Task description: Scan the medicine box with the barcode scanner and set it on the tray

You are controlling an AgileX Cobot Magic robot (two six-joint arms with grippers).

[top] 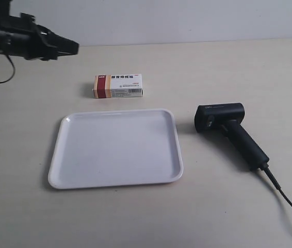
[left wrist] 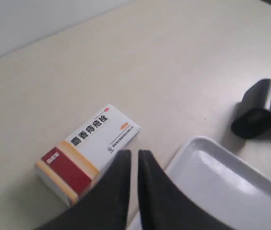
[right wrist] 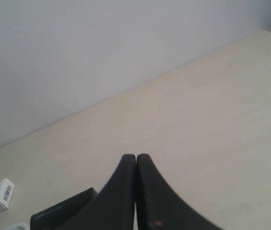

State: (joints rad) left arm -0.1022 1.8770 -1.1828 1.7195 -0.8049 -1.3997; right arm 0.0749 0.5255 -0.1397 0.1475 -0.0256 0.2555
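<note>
Left fingers (left wrist: 134,155): nearly pressed together, only a thin slit seen between the tips; nothing is pinched; they are held above the counter (top: 270,72), clear of every object.
Right fingers (right wrist: 136,158): pressed together tip to tip; nothing is held; this arm is not seen in the exterior view.
Medicine box (left wrist: 88,152): lying flat on the counter, just beyond the far rim of the tray (top: 58,155) and apart from it; in the left wrist view it is found just past the left fingers and slightly to one side; its long axis is seen to run parallel to the tray's far edge, red band toward the exterior view's left.
Nearer arm: the arm at the exterior view's left (top: 30,41), identified by its wrist view as the left, is judged nearer the box; an opening of the fingers and a descent would be called for.
Barcode scanner (top: 228,132): lying on its side on the counter beside the tray, untouched, cable trailing off; it is judged the right arm's item, being close below the right fingers.
Views compared: the whole layout is given only by the exterior view; the box's barcode end face is shown only by the right wrist view; the slit between the left fingers only by the left wrist view.
</note>
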